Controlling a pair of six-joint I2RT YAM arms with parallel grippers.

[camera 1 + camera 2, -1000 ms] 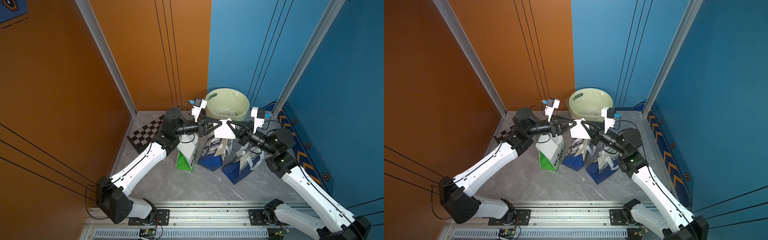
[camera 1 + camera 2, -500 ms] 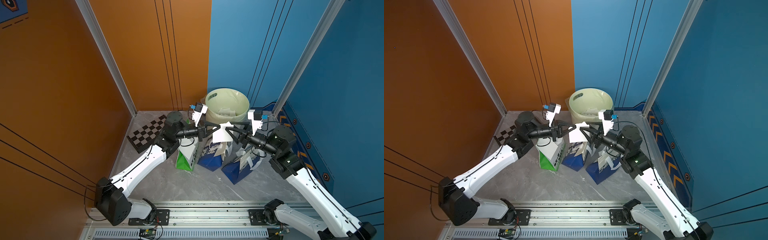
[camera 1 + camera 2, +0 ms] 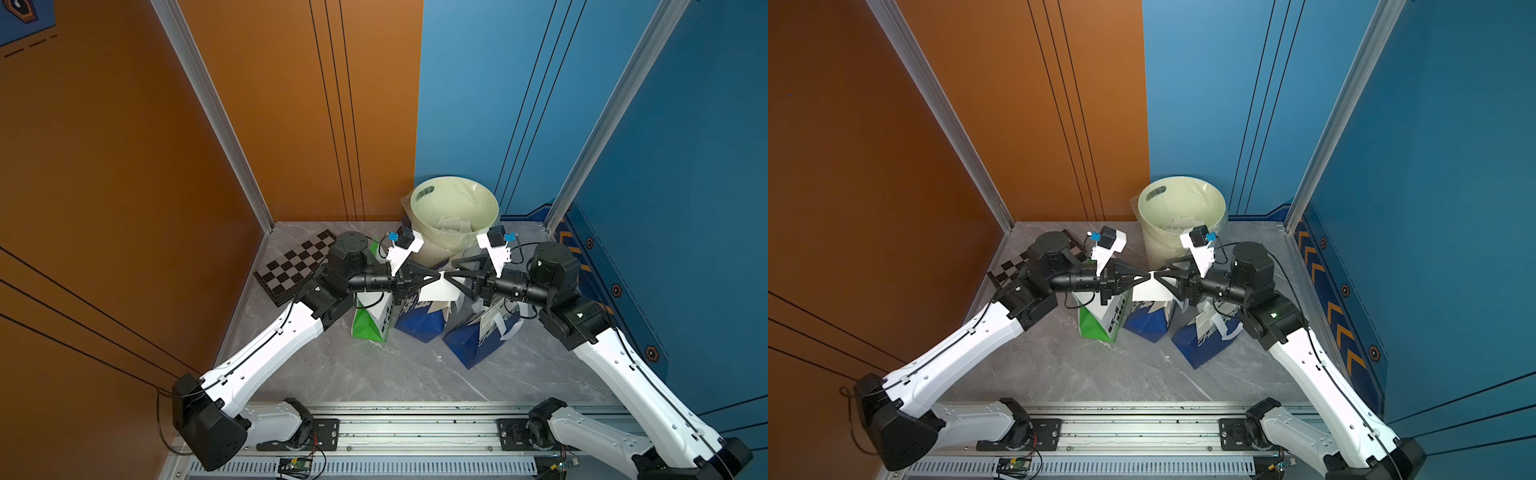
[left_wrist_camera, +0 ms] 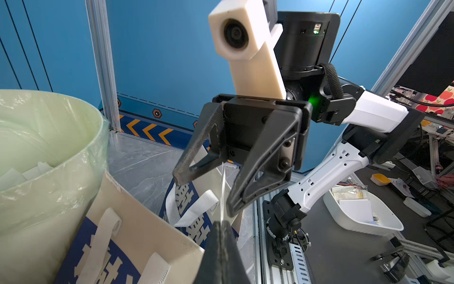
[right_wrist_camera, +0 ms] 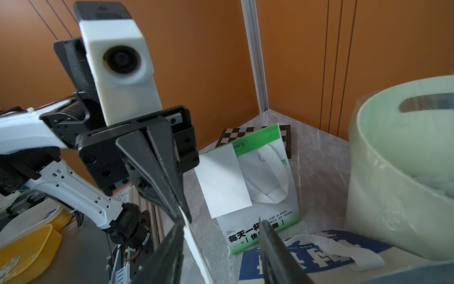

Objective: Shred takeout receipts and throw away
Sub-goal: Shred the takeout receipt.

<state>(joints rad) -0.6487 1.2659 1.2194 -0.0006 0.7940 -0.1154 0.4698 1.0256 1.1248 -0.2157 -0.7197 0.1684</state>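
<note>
A white takeout receipt (image 3: 436, 291) (image 3: 1148, 291) hangs in the air above the bags. My left gripper (image 3: 436, 276) (image 3: 1148, 275) is shut on its top edge. In the left wrist view the slip (image 4: 223, 196) shows edge-on, rising from the shut left gripper (image 4: 221, 225). My right gripper (image 3: 449, 270) (image 3: 1160, 269) (image 4: 204, 195) faces it tip to tip, open, with the slip's edge (image 5: 194, 243) between its fingers and close to one of them. A second receipt (image 5: 223, 179) lies flat against the green-white bag (image 5: 260, 196).
A pale green lined bin (image 3: 455, 208) with paper scraps stands at the back wall. A green-white bag (image 3: 370, 324) and two blue-white bags (image 3: 419, 322) (image 3: 482, 336) stand below the grippers. A chequered board (image 3: 295, 266) lies at the left wall.
A second ago the right gripper alone held the receipt, and the left then shut on it. The right gripper let go and opened, then came back tip to tip with the left. The left stays shut on the slip.
</note>
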